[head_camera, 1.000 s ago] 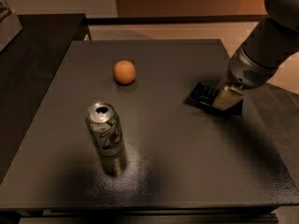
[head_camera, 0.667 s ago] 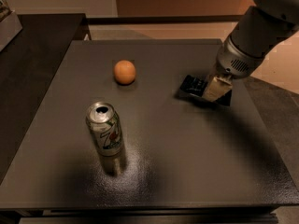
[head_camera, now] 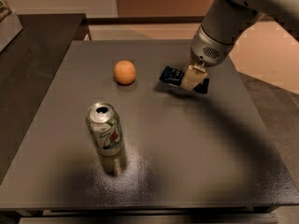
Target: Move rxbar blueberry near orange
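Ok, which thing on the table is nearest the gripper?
The rxbar blueberry, held in the gripper right of the orange; the 7up can stands farther off.

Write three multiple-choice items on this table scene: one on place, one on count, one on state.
1. The can stands where from the orange? A nearer the camera; B farther back; C on top of it.
2. How many cans are on the table? A three; B two; C one.
3. The bar is: A under the can; B gripped by the hand; C touching the orange.
A: the can is lower in view than the orange. C: only one can shows. B: the hand, right of the orange, is shut on the bar.
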You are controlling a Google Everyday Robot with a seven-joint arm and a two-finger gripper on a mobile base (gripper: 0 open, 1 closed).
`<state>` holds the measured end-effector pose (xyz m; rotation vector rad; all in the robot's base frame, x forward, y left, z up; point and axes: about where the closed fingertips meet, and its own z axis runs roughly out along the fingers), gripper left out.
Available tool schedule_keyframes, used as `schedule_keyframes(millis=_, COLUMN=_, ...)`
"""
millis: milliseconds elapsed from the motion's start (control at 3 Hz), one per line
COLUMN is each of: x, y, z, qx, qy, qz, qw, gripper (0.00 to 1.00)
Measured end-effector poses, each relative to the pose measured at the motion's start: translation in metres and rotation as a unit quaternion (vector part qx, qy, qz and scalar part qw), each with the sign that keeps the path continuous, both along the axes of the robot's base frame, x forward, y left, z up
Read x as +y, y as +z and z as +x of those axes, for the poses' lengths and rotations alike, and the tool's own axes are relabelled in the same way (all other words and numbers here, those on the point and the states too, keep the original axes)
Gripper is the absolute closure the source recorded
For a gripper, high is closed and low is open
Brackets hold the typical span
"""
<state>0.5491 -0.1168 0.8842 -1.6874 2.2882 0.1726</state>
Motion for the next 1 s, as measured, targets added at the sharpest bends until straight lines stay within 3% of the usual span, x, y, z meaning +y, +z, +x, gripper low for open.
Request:
schedule_keyframes(millis=333, x=0.014, y=0.001, z=0.009, qx=-0.001, qy=0.009, qz=-0.001, qw=1.0, gripper=1.0)
schedule_keyframes(millis=1000, x=0.045, y=-0.026, z=0.038, qx=0.003, qy=0.015, qz=-0.019, qw=0.9997, gripper=0.59)
